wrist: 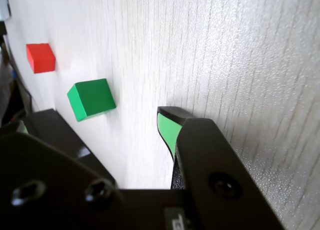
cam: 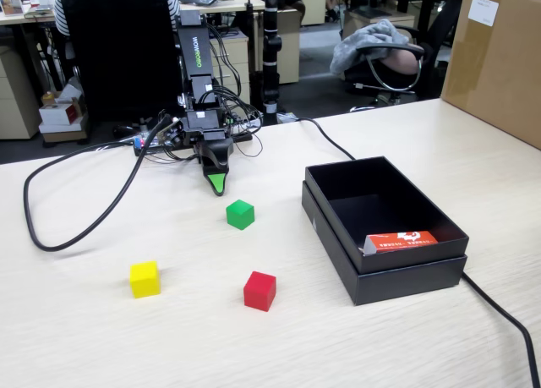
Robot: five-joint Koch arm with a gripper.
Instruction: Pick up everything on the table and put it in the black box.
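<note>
The big table (cam: 101,346) is pale wood and runs off every edge of the fixed view but the top. The black box (cam: 406,274) sits on its right side, open on top. An orange-red carton (cam: 404,239) lies inside, half hidden by the near wall. The robot arm (cam: 196,75) leans down at the back, its top in view. Its gripper (cam: 217,183) points at the table with a green tip, holding nothing. The jaws are spread. Three little blocks sit apart on the table, left of the box: the green block (cam: 240,214) near the tip, the red block (cam: 259,290), and the yellow block (cam: 144,279).
</note>
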